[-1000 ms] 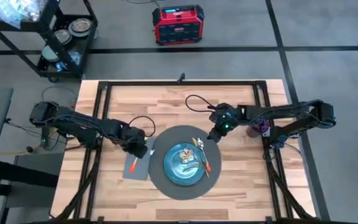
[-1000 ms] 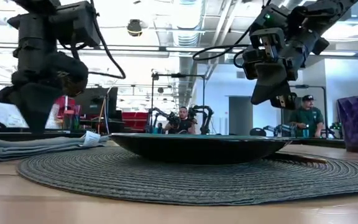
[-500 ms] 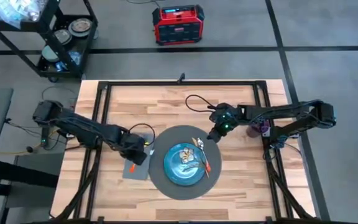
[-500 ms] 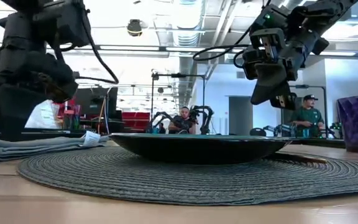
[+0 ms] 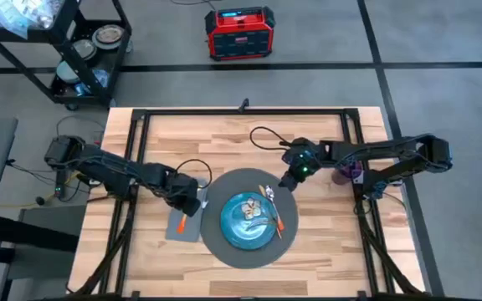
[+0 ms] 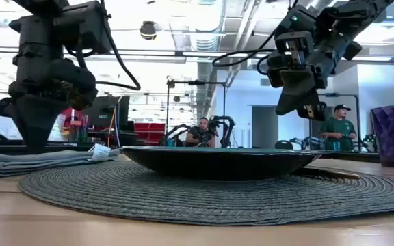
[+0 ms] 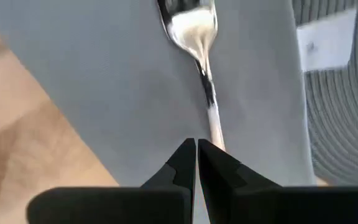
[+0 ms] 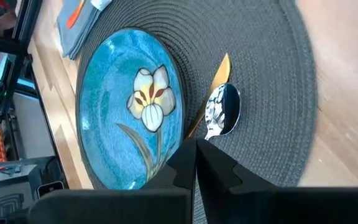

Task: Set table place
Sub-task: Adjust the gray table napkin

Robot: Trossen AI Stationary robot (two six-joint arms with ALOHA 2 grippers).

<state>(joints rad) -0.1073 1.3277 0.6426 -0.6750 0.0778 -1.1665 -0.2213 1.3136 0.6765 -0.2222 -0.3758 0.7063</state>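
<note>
- High view: the left gripper [image 5: 188, 203] hovered over the napkin [image 5: 183, 224] beside the placemat [image 5: 243, 247]; the right gripper [image 5: 289, 181] waited at its far edge.
- Left wrist view: jaws closed and empty above the fork [image 7: 197, 50]; descending shut risked shoving it off.
- Right wrist view: fingers closed, empty, near the spoon [image 8: 221, 113] beside the plate [image 8: 114, 99].

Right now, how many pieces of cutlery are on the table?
3: a fork on the grey napkin, a spoon and an orange-handled utensil on the placemat beside the plate; more could be hidden.
</note>
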